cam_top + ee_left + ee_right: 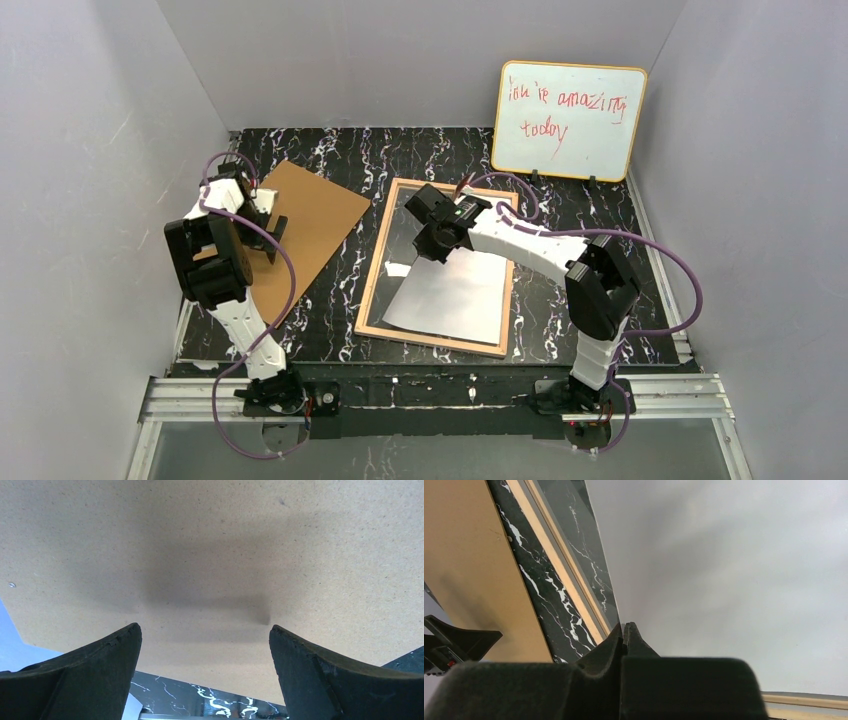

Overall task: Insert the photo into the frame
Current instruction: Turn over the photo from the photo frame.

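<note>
Top: black marble table (330, 310), grey walls (400, 60). The frame (380, 260) lies flat at centre with the photo (450, 295) inside, whiteboard (570, 120) far right.
Left wrist: left gripper (205, 650) spread wide over the brown board (210, 545).
Right wrist: right gripper (624, 635) pinched together at the photo's left edge.

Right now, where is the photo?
In the top view the photo lies mid-table inside the frame, the right hand over its left edge. The brown board lies to its left.
</note>
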